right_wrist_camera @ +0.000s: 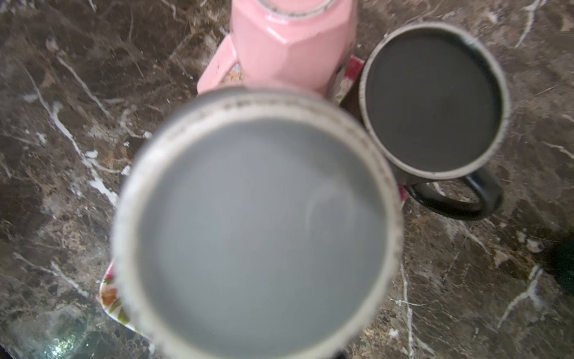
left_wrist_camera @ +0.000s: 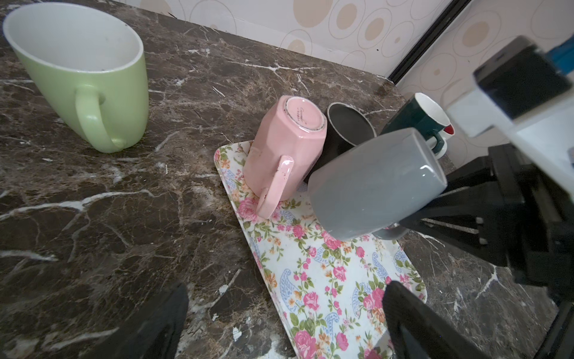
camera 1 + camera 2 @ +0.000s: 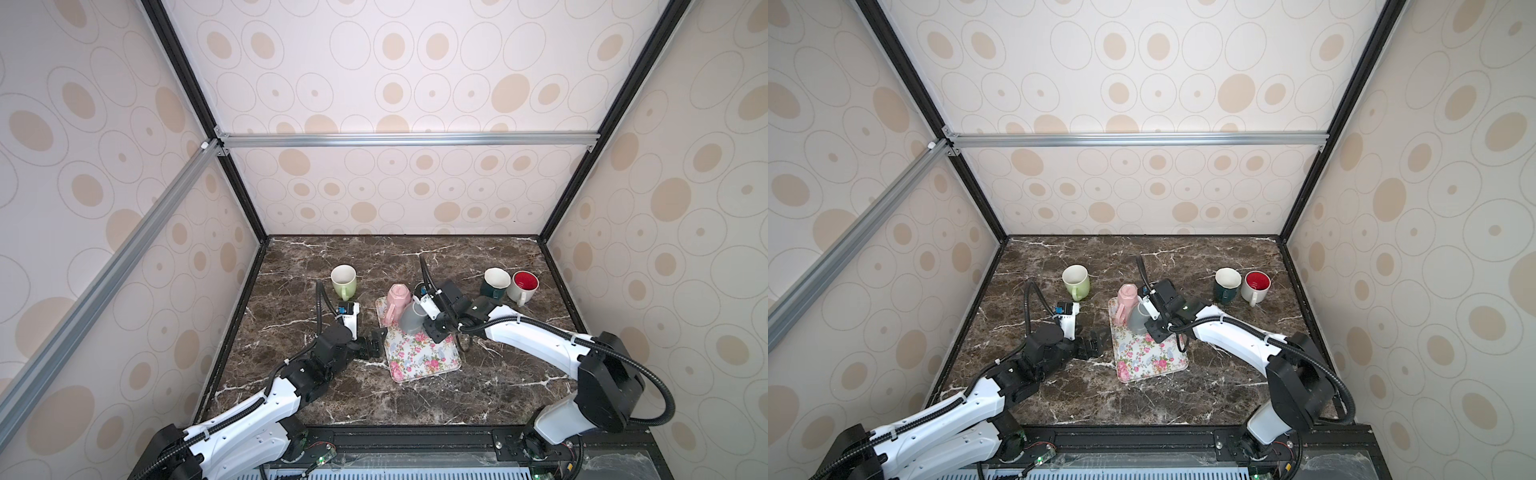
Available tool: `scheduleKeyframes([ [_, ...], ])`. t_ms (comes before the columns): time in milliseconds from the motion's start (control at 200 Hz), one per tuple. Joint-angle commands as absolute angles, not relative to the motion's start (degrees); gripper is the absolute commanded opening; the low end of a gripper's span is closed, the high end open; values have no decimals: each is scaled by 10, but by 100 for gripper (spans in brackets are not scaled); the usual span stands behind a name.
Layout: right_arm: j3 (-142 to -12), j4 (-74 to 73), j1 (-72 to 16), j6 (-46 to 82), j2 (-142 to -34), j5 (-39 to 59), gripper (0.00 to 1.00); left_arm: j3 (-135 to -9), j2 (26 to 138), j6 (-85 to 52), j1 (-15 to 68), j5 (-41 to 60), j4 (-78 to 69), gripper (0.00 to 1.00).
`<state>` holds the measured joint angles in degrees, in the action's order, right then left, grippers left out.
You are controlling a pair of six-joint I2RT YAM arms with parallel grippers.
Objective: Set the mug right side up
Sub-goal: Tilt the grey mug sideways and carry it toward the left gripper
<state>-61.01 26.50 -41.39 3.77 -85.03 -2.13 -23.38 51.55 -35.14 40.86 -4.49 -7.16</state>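
On the left we hold the left gripper (image 3: 376, 343) above the table just beside the floral tray (image 3: 419, 361), jaws spread wide and empty, likely to stay clear of the turn. Over the tray, next to the inverted pink mug (image 3: 397, 305), the grey mug (image 3: 410, 318) hangs tilted with its mouth angled downward. Our right gripper (image 3: 426, 323) is clamped on its handle, wrist rolled, which we judge suits righting it.

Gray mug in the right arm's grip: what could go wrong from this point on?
1. The gray mug hangs tilted over the floral tray, close to the inverted pink mug and black mug. Rotating it could knock either over.
2. The right gripper appears to hold it only at the handle, so the mug may swing or slip in the jaws during the turn.
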Motion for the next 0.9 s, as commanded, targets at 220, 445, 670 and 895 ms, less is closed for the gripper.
scheduleKeyframes([
  [220, -619, 226, -406, 106, -737, -1, 0, -313, 485, -322, 399, -10, -69, 98],
  [445, -598, 194, -398, 142, -671, -17, 0, -335, 531, -321, 397, 68, -155, 98],
  [670, -574, 159, -382, 181, -636, 25, 0, -334, 592, -369, 398, 124, -254, 98],
  [895, -548, 122, -377, 204, -616, 53, 0, -321, 627, -398, 398, 168, -339, 98],
])
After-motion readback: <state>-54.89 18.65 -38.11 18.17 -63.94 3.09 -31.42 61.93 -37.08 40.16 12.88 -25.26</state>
